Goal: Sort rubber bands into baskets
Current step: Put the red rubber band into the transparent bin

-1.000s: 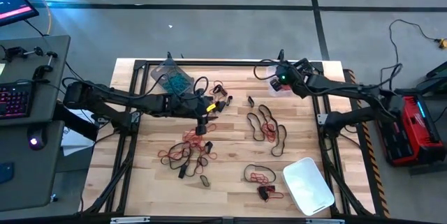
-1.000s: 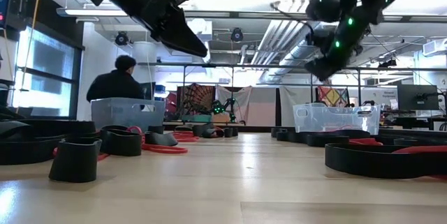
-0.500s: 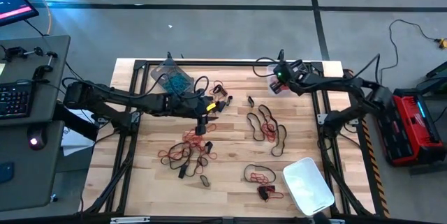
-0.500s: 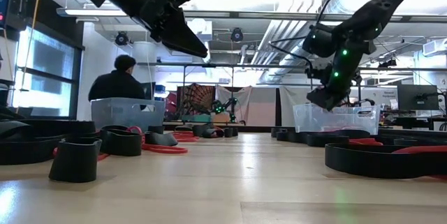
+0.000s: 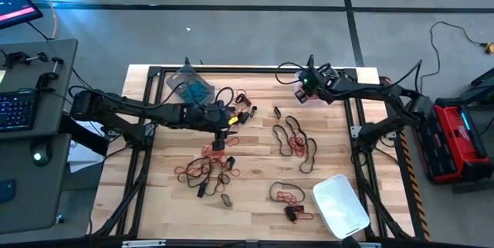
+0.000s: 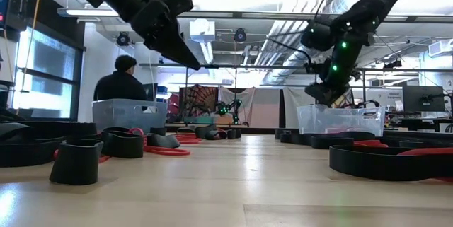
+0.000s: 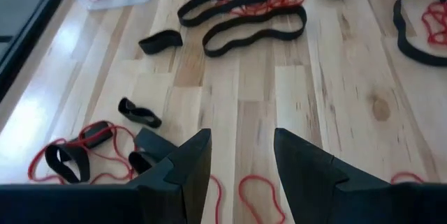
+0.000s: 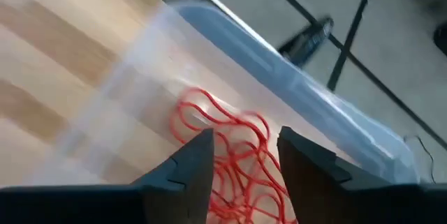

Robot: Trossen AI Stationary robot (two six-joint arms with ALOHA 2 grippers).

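Pale wooden tabletop [image 5: 255,178] is littered with floppy red and black rubber bands [image 5: 293,136], no readable writing anywhere. Right gripper [image 8: 241,175] hangs over the clear plastic basket [image 8: 293,84] at the far right corner, fingers spread, red loops [image 8: 230,147] lying in it; both wrist views show the loops. Left gripper [image 7: 241,161], also spread and empty, hovers mid-table. Grey-tinted basket [image 5: 189,86] with teal bands sits far left, whitish basket [image 5: 340,205] near right. Low view catches a person [image 6: 120,82] behind.
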